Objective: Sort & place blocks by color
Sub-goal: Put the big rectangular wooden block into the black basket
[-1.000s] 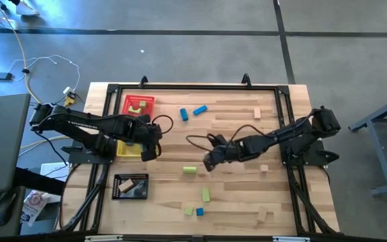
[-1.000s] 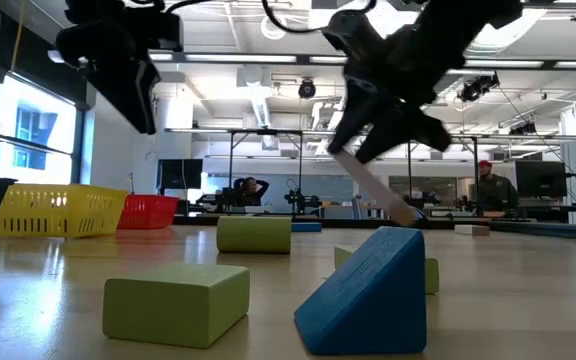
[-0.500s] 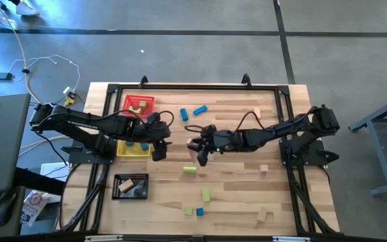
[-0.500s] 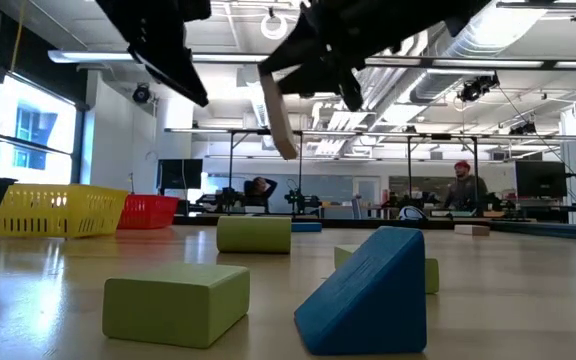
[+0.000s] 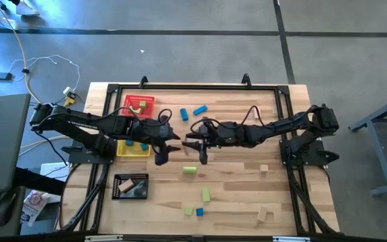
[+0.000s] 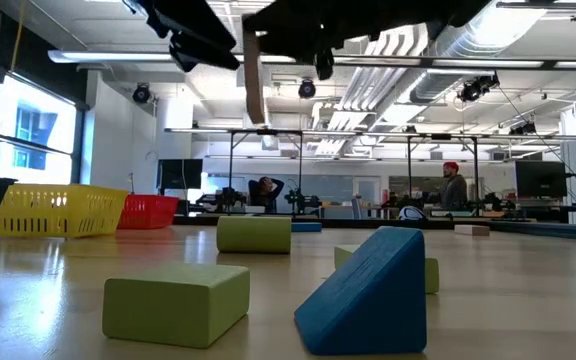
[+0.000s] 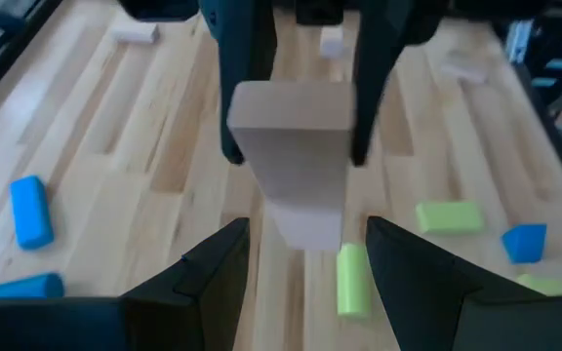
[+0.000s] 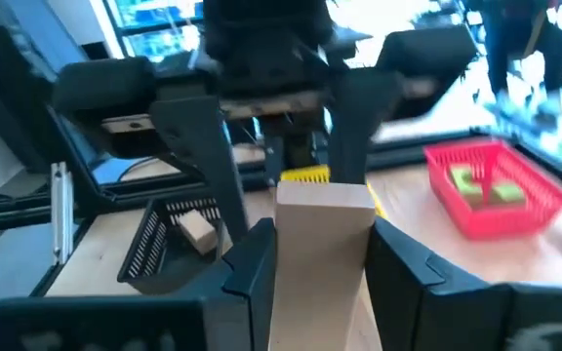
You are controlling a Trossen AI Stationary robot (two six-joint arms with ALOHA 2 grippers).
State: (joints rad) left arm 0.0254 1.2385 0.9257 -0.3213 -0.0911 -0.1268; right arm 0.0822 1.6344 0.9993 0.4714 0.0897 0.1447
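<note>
My right gripper (image 5: 192,142) is clamped on a tan wooden bar (image 8: 322,255), held in the air over the middle of the table (image 5: 247,195); the right wrist view shows both fingers pressed on its sides. My left gripper (image 5: 175,141) faces it nose to nose, fingers spread and holding nothing; in the left wrist view the bar's end sits in the gap between my left fingers (image 7: 208,283), not touching either. High view can't show that gap, only the two arms meeting. Low view shows the bar hanging upright, well above the wood. It also gives the near blocks: green block (image 6: 176,300), blue wedge (image 6: 366,290), green cylinder (image 6: 254,234). High view shows the red tray (image 5: 138,105), yellow tray (image 5: 132,147) and black tray (image 5: 130,186) by my left arm, with blocks in each.
</note>
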